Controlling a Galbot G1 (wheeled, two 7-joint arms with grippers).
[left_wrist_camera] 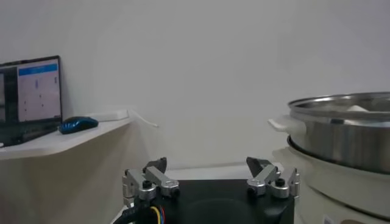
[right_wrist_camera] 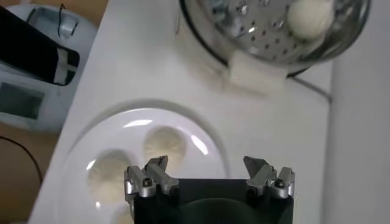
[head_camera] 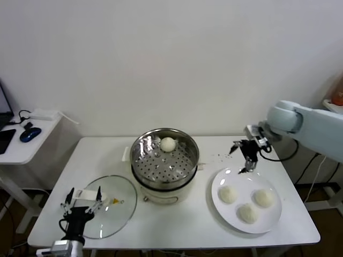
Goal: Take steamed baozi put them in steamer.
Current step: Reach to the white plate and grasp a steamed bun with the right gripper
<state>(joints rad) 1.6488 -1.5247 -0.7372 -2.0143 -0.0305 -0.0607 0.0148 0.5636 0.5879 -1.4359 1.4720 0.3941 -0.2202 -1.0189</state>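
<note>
- Baozi count as I judge it: 1 bun [head_camera: 168,143] already sits in the steamer [head_camera: 165,155], at about 12 o'clock on the perforated floor, and 3 remain on the white plate [head_camera: 246,201] at 3 o'clock from the steamer.
- On the plate, 1 baozi [head_camera: 228,194] lies at 9 o'clock, 1 [head_camera: 263,197] at 3 o'clock and 1 [head_camera: 247,213] at 6 o'clock, near each other but apart.
- My right tool [head_camera: 247,167] hangs empty over the plate's 12 o'clock rim, fingers spread; my wrist view shows the spread fingers [right_wrist_camera: 151,176] above the buns.
- Next step, I think: pick 1 of the 3. The 9 o'clock bun looks the easiest, closest to the steamer.
- To do it well I would centre the spread fingers over the dome, descend straight, close gently because the dough looks soft, and avoid nudging the neighbours.
- For the drop I would aim at bare perforated floor, clear of the bun already there, and lift high enough to clear the steel rim.
- My left tool [head_camera: 81,206] waits spread and empty over the glass lid [head_camera: 104,205] at 8 o'clock on the worktop [head_camera: 177,227].
</note>
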